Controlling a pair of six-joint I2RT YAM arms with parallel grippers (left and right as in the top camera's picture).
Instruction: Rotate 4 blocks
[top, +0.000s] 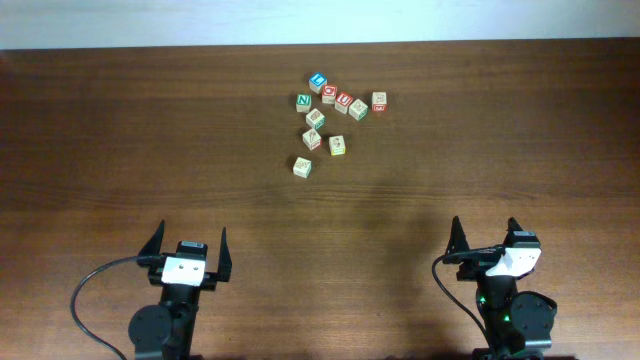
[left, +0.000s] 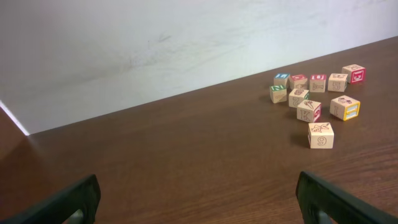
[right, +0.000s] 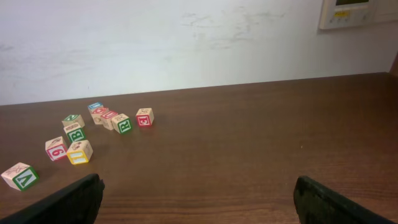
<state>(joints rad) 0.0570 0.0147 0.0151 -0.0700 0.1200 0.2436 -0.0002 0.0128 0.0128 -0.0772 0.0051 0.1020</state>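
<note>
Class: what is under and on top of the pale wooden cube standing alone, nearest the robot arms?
The pale wooden cube rests on the brown wooden table, with nothing on top. Its underside is pressed to the table, so that face cannot be seen.

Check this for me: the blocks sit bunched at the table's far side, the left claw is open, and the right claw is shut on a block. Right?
Not quite. The overhead view shows the right claw open and empty, far from the blocks. The rest holds: blocks bunched at the far side, left claw open.
</note>
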